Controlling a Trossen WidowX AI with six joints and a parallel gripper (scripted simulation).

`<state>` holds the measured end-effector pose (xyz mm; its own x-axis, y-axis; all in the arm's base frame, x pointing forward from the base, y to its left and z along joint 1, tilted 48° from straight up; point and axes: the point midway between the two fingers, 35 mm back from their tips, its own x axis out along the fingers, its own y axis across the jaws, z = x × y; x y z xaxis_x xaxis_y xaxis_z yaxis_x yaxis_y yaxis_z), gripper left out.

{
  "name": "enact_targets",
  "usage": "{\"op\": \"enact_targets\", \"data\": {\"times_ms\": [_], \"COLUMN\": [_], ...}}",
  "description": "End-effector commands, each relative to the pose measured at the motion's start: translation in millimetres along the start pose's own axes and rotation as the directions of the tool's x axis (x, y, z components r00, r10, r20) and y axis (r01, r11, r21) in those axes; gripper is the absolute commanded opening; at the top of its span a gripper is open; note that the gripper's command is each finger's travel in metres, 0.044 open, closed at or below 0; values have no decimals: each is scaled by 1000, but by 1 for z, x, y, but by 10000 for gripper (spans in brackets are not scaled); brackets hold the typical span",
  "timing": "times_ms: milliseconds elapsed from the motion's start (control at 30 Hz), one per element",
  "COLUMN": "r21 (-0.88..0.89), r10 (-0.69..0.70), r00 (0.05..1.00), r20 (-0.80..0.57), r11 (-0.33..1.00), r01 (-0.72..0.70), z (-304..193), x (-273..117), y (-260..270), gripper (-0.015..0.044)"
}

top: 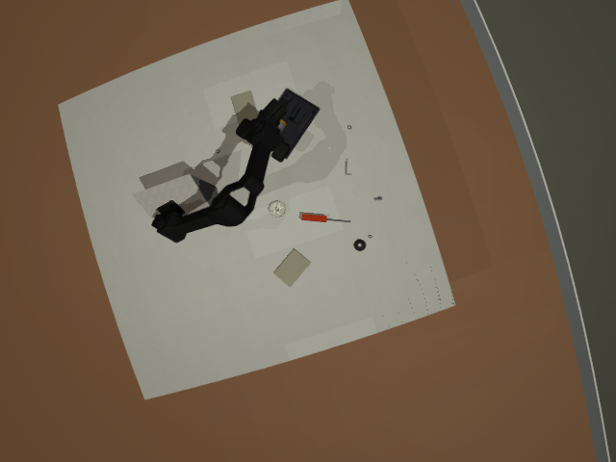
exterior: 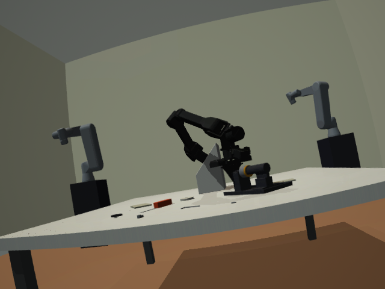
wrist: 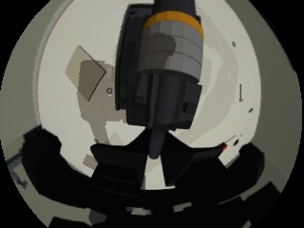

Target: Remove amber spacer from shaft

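Observation:
The big dark housing block stands on a black base plate. The amber spacer sits right against it on the shaft line. Several grey spacers follow, touching in a row, up to the dark support. The dark shaft sticks out of the support toward my gripper. My gripper is shut on the shaft's free end, one finger on each side. In the top view the arm hides the fingertips.
A pale wedge-shaped block stands near the arm's base. Beige tiles lie on the table, one beside the fixture. A red screwdriver, a round pale disc, a black ring and a hex key lie farther off.

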<state>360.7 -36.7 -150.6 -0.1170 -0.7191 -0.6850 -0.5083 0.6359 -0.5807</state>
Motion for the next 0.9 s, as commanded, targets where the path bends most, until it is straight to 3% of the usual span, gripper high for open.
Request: {"op": "enact_targets", "data": {"times_ms": [0,867], "r21": [-2,-2], "r10": [-4,-4], "r00": [1000,1000], "r20": [-3,-3], "r11": [1000,1000], "r01": [4,4], "z": [-4,-11], "x": [0,0], "y": [-1,0], "gripper": [0,0]}}
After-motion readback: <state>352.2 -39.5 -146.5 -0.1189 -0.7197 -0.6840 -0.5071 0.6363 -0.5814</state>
